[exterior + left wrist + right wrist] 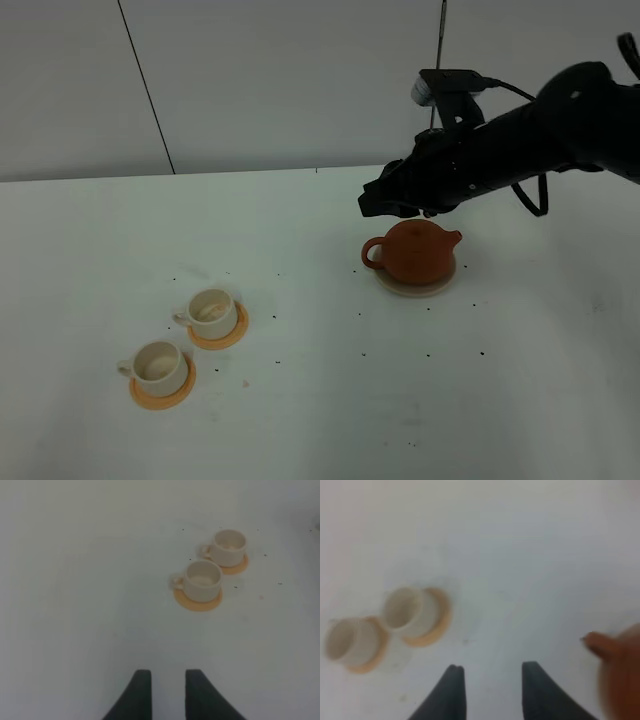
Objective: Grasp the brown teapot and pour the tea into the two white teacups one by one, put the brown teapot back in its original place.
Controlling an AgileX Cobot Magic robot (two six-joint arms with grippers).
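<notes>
We had the right end effector (492, 666) spread and empty, just above the brown teapot (415, 252), its handle facing the white teacups (212, 308)

A white table (300, 420), dotted with small dark specks (361, 314), spreads from near to a grey panelled wall (280, 80) at the far side.

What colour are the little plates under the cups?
The saucers are orange; the left wrist view shows them best.
</notes>
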